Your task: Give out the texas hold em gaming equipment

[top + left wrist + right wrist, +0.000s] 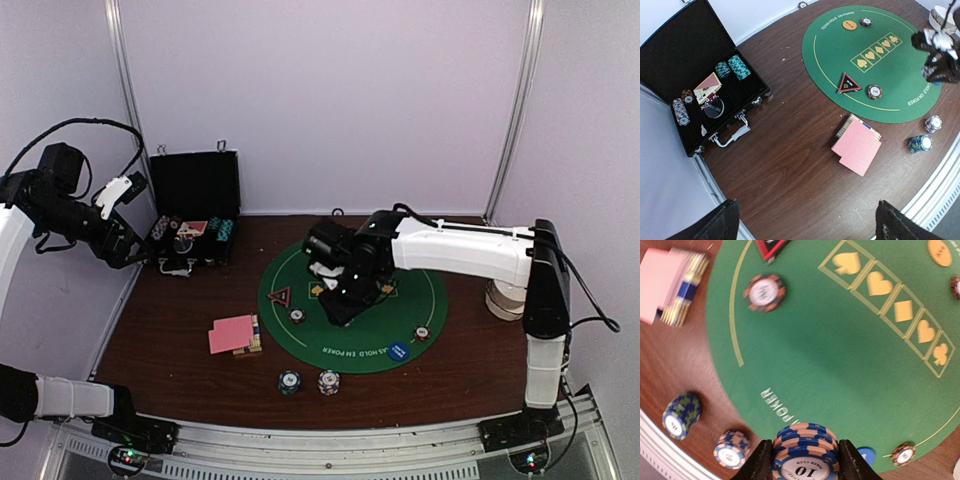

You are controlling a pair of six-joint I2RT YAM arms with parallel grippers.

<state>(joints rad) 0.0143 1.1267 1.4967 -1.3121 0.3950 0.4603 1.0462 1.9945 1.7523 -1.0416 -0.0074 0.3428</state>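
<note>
1. Right tool [805, 460]: I see it pinching a chip stack [805, 440] across its width, one finger on each side, at the bottom centre of the right wrist frame. The stack hangs above the near edge of the mat [840, 365].

2. Handling, as I judge it: the chips are stiff, dense and smooth-edged. They are loose layers, so a stack can shear or shed its lowest chip. Take hold on opposite rims, with the pads spanning every layer. Set it down flat before releasing.

3. Around the right tool:
- The blue disc [866, 456] lies just beside the right finger, at the bottom of the frame. I judge it the nearest obstacle to a straight descent.
- A green stack [681, 415] and a blue stack [731, 449] stand on the worktop [670, 355] at lower left, off the mat.
- A single chip [765, 291] lies at upper left and the marker [771, 246] at the top edge.
- The orange disc [940, 252] lies at upper right.

4. The cards [660, 282] lie at upper left, partly over the card box [687, 287]. I expect them to be light, thin and slippery, and likely to fan if pushed.

5. Left tool [807, 215]: spread wide and holding nothing, at the bottom of the left wrist frame. It is well apart from the mat.

6. The case [670, 55] lies open at upper left of that frame, with more chips [735, 67] inside.
</note>
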